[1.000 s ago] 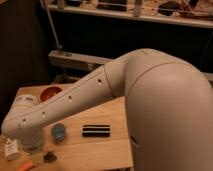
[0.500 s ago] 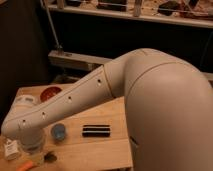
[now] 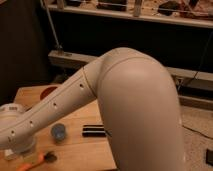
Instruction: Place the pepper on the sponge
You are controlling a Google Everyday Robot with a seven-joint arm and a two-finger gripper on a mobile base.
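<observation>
The pepper [image 3: 39, 160] is a small orange, tapered thing with a dark stem end. It lies on the wooden table [image 3: 75, 152] near the bottom left edge of the view. My large beige arm [image 3: 125, 95] sweeps from the right down to the lower left. It ends at the gripper [image 3: 19, 149], well above the table just left of the pepper and mostly hidden by the wrist. Nothing shows the pepper being held. The sponge is hidden or out of view.
A round light-blue cup [image 3: 59, 131] stands just above the pepper. A dark flat bar [image 3: 94, 131] lies to its right. An orange-red bowl [image 3: 50, 92] peeks out behind the arm. Dark shelving [image 3: 150, 20] runs along the back, and floor lies to the right.
</observation>
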